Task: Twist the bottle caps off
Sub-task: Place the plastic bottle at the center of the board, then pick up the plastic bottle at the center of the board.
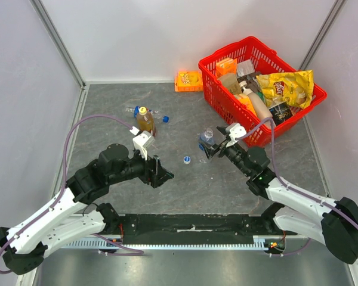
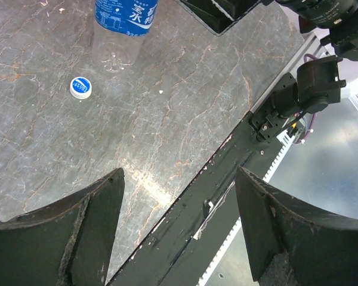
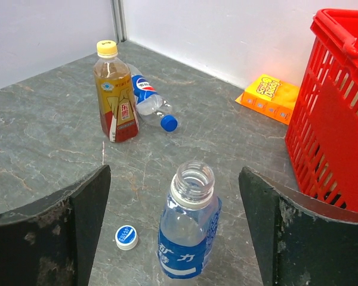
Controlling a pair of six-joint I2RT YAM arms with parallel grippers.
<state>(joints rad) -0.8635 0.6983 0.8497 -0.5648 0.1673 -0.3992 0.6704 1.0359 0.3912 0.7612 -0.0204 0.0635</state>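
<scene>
A clear bottle with a blue label (image 1: 207, 136) stands upright with its mouth open, also in the right wrist view (image 3: 190, 232) and at the top of the left wrist view (image 2: 124, 24). Its whitish cap with blue top (image 1: 187, 159) lies on the table beside it (image 3: 126, 236) (image 2: 80, 87). My right gripper (image 1: 212, 146) (image 3: 175, 179) is open with a finger on either side of this bottle, not touching it. The amber bottle (image 1: 145, 123) (image 3: 114, 98) stands with its yellow cap (image 3: 107, 47) on. Behind it lies a clear bottle (image 3: 146, 95) with its blue cap (image 1: 165, 118) (image 3: 169, 123) on. My left gripper (image 1: 161, 172) (image 2: 179, 226) is open and empty.
A red basket (image 1: 224, 50) (image 3: 328, 119) full of snacks and packets stands at the back right, close to the right arm. An orange box (image 1: 188, 80) (image 3: 268, 95) lies by the back wall. The black base rail (image 2: 215, 179) runs along the table's near edge.
</scene>
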